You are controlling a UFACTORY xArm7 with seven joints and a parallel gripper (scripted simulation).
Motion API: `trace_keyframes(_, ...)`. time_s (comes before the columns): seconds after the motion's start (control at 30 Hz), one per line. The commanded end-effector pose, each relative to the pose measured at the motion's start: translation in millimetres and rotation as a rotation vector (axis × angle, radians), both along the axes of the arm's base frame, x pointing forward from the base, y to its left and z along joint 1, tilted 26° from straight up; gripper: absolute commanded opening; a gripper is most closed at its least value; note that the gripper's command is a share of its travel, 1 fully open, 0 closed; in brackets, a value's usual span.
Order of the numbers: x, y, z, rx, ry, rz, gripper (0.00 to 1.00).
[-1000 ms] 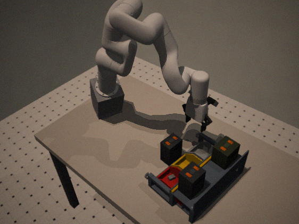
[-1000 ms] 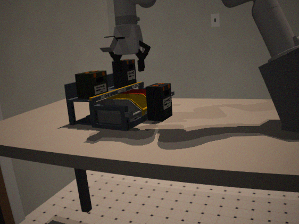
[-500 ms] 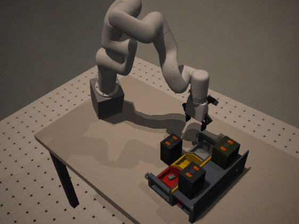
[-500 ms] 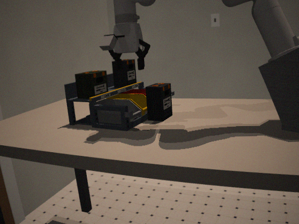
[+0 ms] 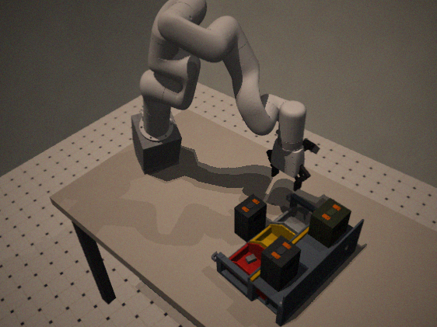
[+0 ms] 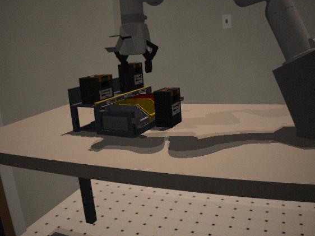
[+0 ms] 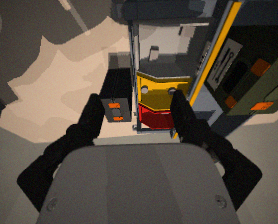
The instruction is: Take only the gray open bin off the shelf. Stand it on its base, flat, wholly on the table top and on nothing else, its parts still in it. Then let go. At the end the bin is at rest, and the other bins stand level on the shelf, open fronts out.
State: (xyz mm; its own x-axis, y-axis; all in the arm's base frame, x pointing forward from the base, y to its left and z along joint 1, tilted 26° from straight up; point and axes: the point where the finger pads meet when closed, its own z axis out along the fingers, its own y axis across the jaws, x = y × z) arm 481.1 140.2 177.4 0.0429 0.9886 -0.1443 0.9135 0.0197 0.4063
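The gray open bin point(image 5: 296, 219) sits at the near end of the dark blue shelf point(image 5: 311, 257), beside a yellow bin point(image 5: 274, 234) and a red bin point(image 5: 243, 258). In the exterior view the gray bin point(image 6: 120, 119) is the front one, with the yellow bin point(image 6: 140, 105) behind it. In the wrist view the gray bin point(image 7: 165, 50) lies beyond the yellow bin point(image 7: 162, 90) and the red bin point(image 7: 156, 117), with a small part inside it. My gripper point(image 5: 289, 179) is open and empty, hanging well above the shelf's gray-bin end; it also shows in the exterior view point(image 6: 135, 60) and the wrist view point(image 7: 137, 115).
A black box point(image 5: 250, 216) stands on the table next to the shelf's front. Another black box point(image 5: 280, 262) and an olive box point(image 5: 330, 220) stand on the shelf's upper level behind the bins. The arm's base point(image 5: 155, 144) stands at the far left of the table.
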Motion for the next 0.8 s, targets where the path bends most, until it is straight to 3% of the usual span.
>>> trace_keyframes(0.0,1,1,1,0.001,-0.003,0.001,1.0)
trace_keyframes(0.7,0,1,2,0.001,-0.003,0.001,1.0)
trace_keyframes(0.77,9,-2,-17,0.001,-0.003,0.001,1.0)
